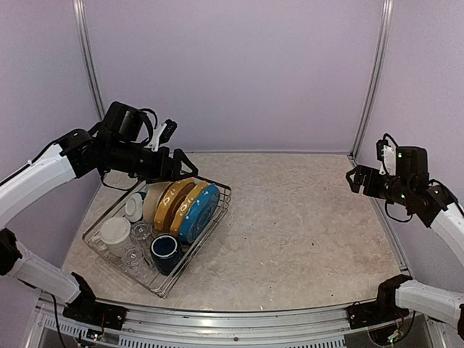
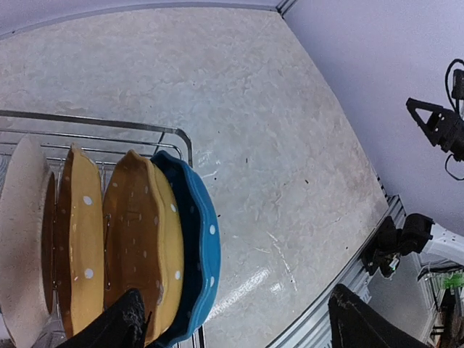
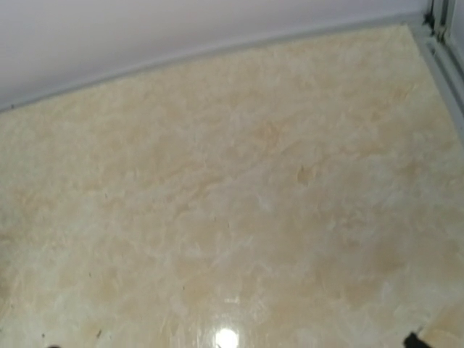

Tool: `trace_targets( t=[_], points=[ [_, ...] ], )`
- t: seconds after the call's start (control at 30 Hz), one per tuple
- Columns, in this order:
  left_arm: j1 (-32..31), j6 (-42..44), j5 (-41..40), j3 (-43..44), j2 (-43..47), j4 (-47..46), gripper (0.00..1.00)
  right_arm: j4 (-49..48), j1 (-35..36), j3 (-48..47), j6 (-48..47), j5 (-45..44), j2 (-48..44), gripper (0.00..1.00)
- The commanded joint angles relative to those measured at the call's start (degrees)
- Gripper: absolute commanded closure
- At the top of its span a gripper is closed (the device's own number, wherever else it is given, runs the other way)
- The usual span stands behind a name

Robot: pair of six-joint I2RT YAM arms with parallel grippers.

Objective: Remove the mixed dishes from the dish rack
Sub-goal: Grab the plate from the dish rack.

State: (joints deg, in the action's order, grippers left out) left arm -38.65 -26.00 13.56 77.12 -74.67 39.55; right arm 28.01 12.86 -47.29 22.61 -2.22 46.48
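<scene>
My left fingers (image 2: 125, 322) hang spread wide and empty above the blue plate (image 2: 206, 246) at the dish rack (image 2: 109, 122) edge. The right fingers (image 1: 355, 176) are parted and empty over the desk (image 1: 304, 225).

Under me I see the beige marbled table (image 1: 304, 225). Behind the table stand lilac walls (image 1: 232, 72), and a metal rail (image 1: 239, 317) runs along its near edge.

a beige marbled table (image 1: 304, 225) carries only the dish rack (image 1: 217, 216) at its left side.
</scene>
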Motion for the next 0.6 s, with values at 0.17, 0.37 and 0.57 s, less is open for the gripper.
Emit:
trace_targets(
  t=[0.17, 0.37, 0.57],
  points=[
    [-5.20, 2.22, -10.82, 6.58, -8.72, 6.66, 0.30, 1.82, 0.92, -0.85, 0.54, 2.10, 1.42, 0.00],
    [-0.47, 4.44, -12.96, 7.30, -6.16, 9.64, 0.07, 1.34, 0.92, -1.14, 0.09, 2.13, 0.94, 0.00],
    [12.95, 5.65, 1.79, 5.74, -3.18, 9.72, 0.01, 2.62, 0.89, -1.84, 1.56, 0.03, 2.83, 0.00]
  ],
)
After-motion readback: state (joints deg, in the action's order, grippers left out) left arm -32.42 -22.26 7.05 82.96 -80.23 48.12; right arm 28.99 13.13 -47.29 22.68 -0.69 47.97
